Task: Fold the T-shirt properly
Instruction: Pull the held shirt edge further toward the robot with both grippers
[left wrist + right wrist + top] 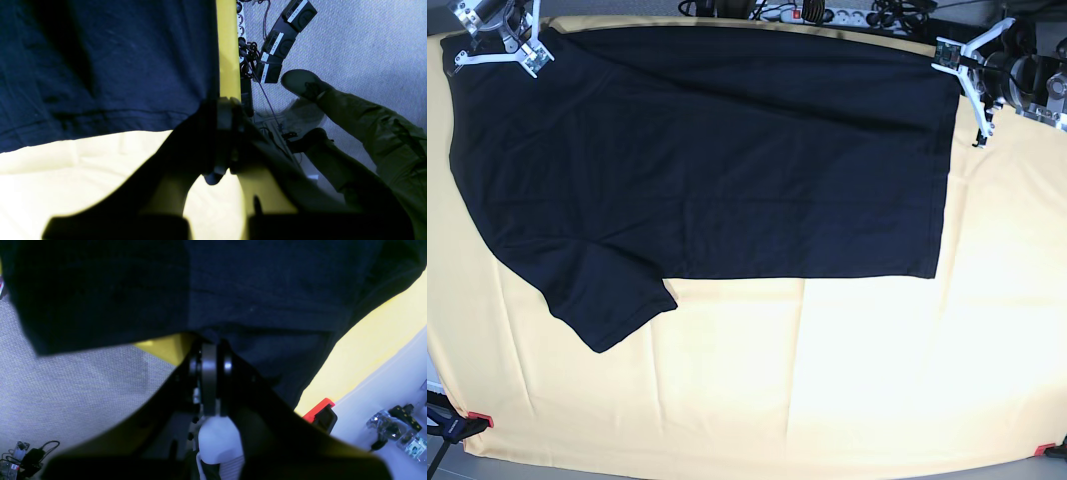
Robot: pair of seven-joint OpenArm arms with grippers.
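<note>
T-shirt (727, 160): one, dark navy, held up by both grippers over the far half of the yellow cloth (827, 380), one sleeve pointing toward the near left
Grippers: two, one at each far corner of the shirt
Left gripper (224, 101): fingers clenched on the shirt's edge, up in the air
Right gripper (209, 341): fingers clenched on the fabric edge, shirt spreading away from the tips
Clamps: two red, at the cloth's near corners (479, 418)
Person's legs (367, 116): two, on the grey floor
</note>
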